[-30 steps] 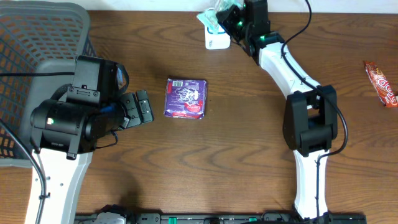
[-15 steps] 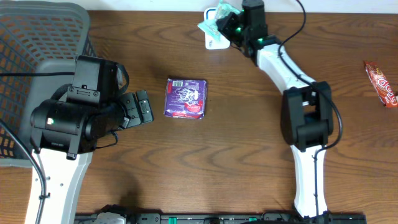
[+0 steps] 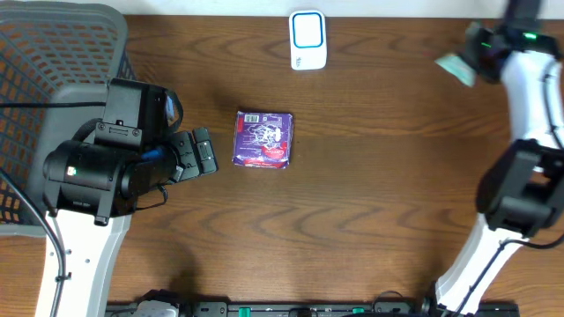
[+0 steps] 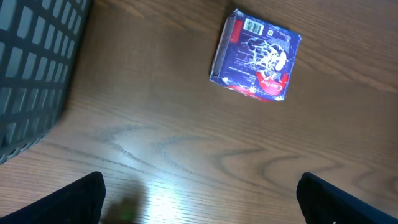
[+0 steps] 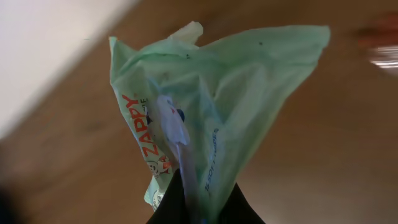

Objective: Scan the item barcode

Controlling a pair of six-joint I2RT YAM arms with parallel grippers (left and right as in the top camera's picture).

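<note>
You've got one readable word right now: "ZAPPY", in red capitals, running up the side of the green packet point(image 5: 211, 118) in your right wrist view. The smaller print beside it is too blurred to make out. In your left wrist view, the purple packet point(image 4: 256, 55) shows you a white barcode label point(image 4: 252, 26) along its top edge; the bars are visible, the digits too small. Its white scrawled lettering and red band can't be read. Overhead, any marking on the scanner point(image 3: 307, 40) is too small to read.
</note>
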